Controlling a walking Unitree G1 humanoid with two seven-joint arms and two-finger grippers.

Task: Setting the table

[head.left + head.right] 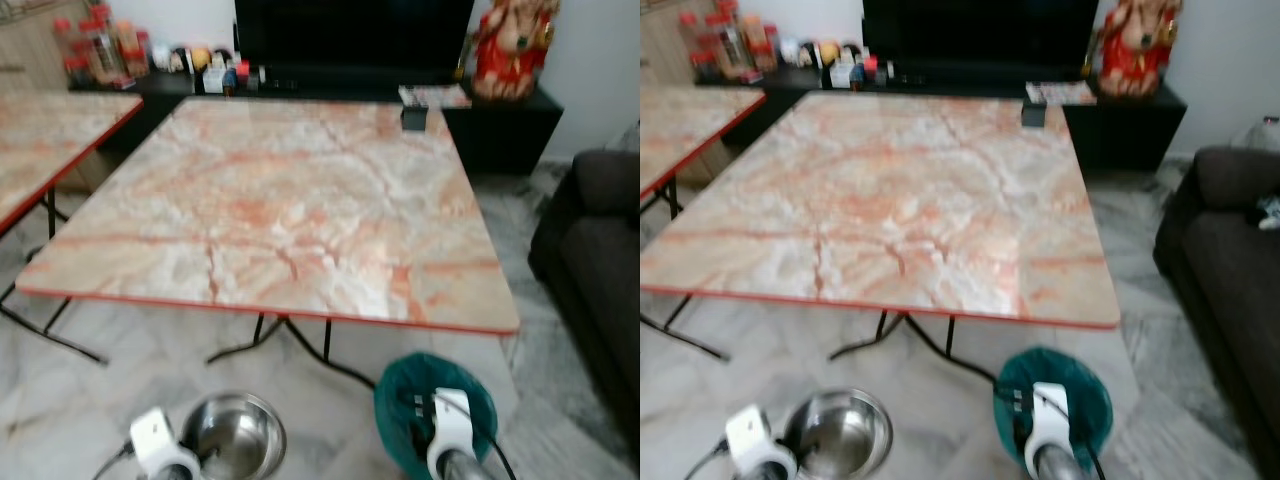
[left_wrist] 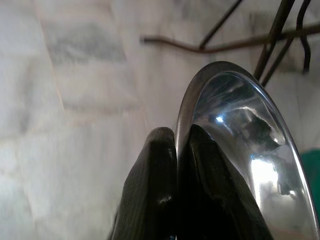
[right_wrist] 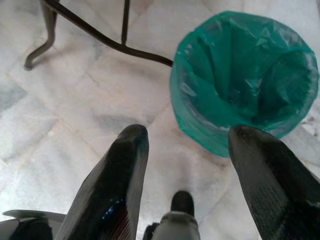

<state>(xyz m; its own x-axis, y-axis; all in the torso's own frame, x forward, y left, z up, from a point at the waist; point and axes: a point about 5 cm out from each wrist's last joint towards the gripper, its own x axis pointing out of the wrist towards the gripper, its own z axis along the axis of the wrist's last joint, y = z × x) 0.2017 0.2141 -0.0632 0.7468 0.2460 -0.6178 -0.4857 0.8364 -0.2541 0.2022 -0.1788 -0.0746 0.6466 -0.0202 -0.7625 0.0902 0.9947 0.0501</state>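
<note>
A shiny steel bowl [image 1: 232, 437] hangs low in front of me, below the near edge of the marble-patterned table [image 1: 280, 200]. My left gripper [image 2: 176, 145] is shut on the bowl's rim [image 2: 186, 107], one finger on each side of it. My right gripper [image 3: 187, 137] is open over the floor with nothing between its fingers. Its wrist [image 1: 450, 425] sits in front of a bin lined with a green bag [image 3: 245, 75].
A second marble-topped table [image 1: 45, 140] stands at the left. A dark sofa [image 1: 595, 260] is at the right. Behind the table a black cabinet [image 1: 500, 120] carries a TV, jars and a red figurine [image 1: 512, 45]. Black table legs [image 1: 290, 340] cross the floor beneath.
</note>
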